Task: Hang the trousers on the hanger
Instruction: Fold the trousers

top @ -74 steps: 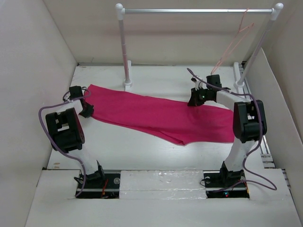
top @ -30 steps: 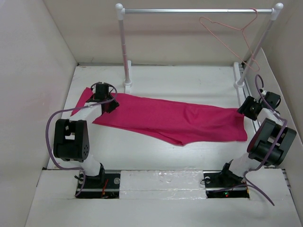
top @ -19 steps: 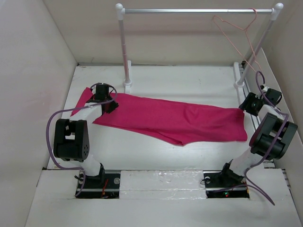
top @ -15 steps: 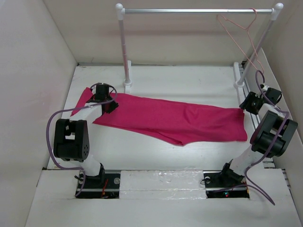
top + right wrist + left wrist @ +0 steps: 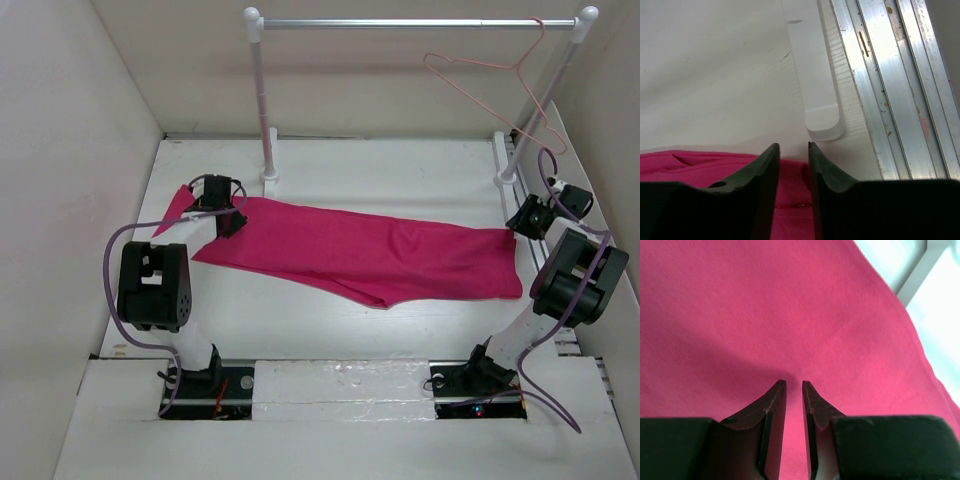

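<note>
The magenta trousers (image 5: 360, 255) lie flat across the table, from the far left to the right. The pale pink hanger (image 5: 497, 80) hangs by its hook near the right end of the silver rail, turned broadside. My left gripper (image 5: 222, 203) hovers close over the trousers' left end. In the left wrist view its fingers (image 5: 775, 405) stand a narrow gap apart over smooth cloth (image 5: 765, 305), pinching nothing. My right gripper (image 5: 530, 215) is at the trousers' far right corner. Its fingers (image 5: 765, 165) are slightly apart over the hem (image 5: 790, 185), with their tips past the cloth's edge.
The rail (image 5: 410, 22) stands on two white posts (image 5: 262, 100) with flat feet; the right foot (image 5: 815, 80) lies just ahead of my right gripper. Metal tracks (image 5: 890, 85) run along the right edge. White walls close in the sides and back.
The hanger has swung and turned on the rail, from edge-on to broadside. My left arm's elbow shifted slightly and my right gripper moved to the right. The trousers stayed put.
</note>
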Controlling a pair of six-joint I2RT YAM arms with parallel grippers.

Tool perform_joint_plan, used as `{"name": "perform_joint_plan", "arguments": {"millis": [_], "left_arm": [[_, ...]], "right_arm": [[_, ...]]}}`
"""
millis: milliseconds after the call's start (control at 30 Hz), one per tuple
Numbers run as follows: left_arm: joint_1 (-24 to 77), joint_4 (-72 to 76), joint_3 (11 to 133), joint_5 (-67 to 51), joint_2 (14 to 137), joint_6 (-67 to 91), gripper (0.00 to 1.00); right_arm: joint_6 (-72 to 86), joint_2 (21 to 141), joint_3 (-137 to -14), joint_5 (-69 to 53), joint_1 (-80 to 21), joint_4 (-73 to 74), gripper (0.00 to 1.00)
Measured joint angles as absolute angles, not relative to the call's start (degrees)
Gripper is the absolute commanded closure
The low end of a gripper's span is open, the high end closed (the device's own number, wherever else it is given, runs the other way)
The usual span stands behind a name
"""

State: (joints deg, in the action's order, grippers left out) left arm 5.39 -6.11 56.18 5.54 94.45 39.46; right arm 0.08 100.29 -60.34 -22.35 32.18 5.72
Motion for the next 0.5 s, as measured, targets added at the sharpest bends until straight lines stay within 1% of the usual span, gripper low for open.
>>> {"name": "perform_joint_plan", "arguments": {"millis": [33, 100, 133, 167, 333, 500], "left_arm": [[5.4, -6.2, 56.7, 6.0, 94.8, 39.5, 0.85], [5.3, -6.3, 57.5, 6.7, 95.7, 39.7, 0.85], [5.2, -6.3, 57.7, 7.0, 96.2, 39.8, 0.85], [5.2, -6.5, 57.9, 7.3, 96.6, 39.9, 0.85], [5.2, -7.2, 57.9, 8.3, 98.2, 40.4, 0.86], [5.2, -7.4, 57.9, 8.8, 98.5, 40.6, 0.86]], "right_arm": [[0.3, 100.3, -60.3, -22.4, 32.2, 5.6, 0.76], [1.0, 100.6, -60.3, -22.6, 32.2, 5.5, 0.78], [1.2, 100.7, -60.3, -22.5, 32.2, 5.5, 0.81], [1.3, 100.9, -60.3, -22.5, 32.2, 5.5, 0.81], [1.9, 101.0, -60.3, -22.5, 32.2, 5.5, 0.52], [1.8, 101.0, -60.3, -22.5, 32.2, 5.6, 0.52]]}}
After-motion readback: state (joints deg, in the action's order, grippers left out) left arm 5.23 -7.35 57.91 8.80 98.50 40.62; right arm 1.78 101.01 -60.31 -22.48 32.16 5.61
